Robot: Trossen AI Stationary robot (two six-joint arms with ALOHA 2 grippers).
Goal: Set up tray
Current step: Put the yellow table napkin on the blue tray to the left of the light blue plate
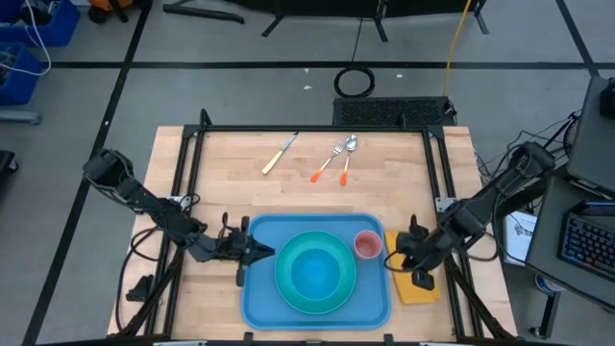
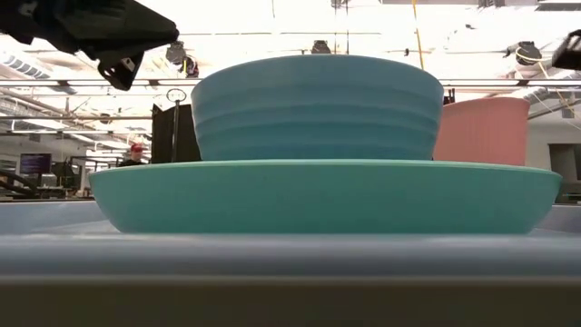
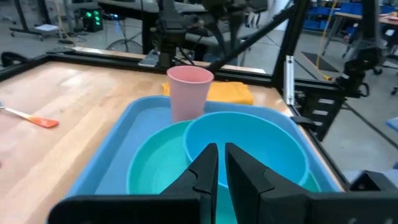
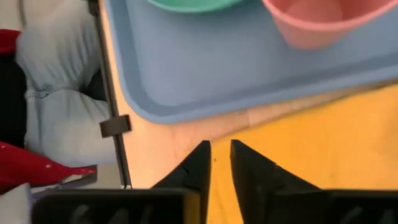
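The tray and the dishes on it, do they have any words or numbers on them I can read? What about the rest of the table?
No readable text anywhere.
The tray, the plate, the bowl and the pink cup: plain, no words or numbers.
The yellow napkin: plain.
White sheet beside the table, by the right arm: dark printing, too small to read.
Clock far behind the table: too small to read.

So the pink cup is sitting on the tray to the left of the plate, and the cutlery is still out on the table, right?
Not quite. The pink cup stands on the tray to the right of the plate, as the high view shows. The cutlery does lie out on the table.
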